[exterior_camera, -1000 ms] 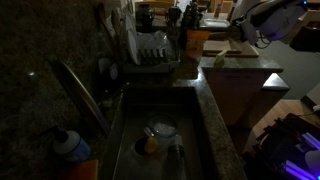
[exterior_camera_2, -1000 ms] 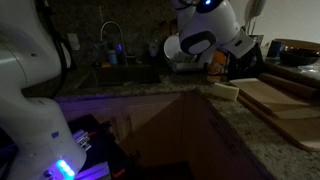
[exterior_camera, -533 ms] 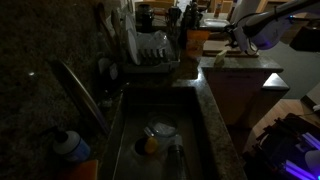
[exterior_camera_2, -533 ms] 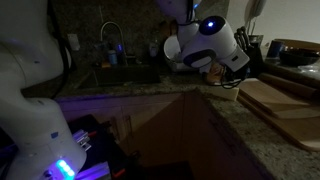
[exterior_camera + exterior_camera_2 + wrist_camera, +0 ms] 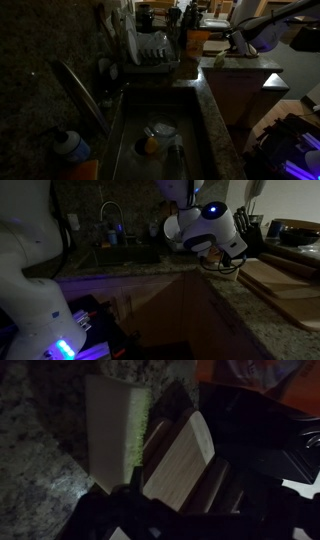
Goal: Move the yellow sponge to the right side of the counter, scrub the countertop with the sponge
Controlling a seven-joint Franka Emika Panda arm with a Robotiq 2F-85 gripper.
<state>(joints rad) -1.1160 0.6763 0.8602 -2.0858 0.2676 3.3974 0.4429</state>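
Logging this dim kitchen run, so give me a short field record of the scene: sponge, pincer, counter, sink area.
sponge: pale with a yellow-green edge, upright on the counter
counter: speckled granite
cutting board: wooden, right beside the sponge
pincer: low over the sponge; open
sink: holds a few items, away from the arm
dish rack: behind the sink, loaded
lighting: very dim

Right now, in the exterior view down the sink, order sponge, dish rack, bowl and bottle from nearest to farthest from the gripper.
1. Sponge, far counter, beside the gripper.
2. Dish rack, beyond the sink.
3. Bowl, in the sink.
4. Bottle, lower left, closest to camera.
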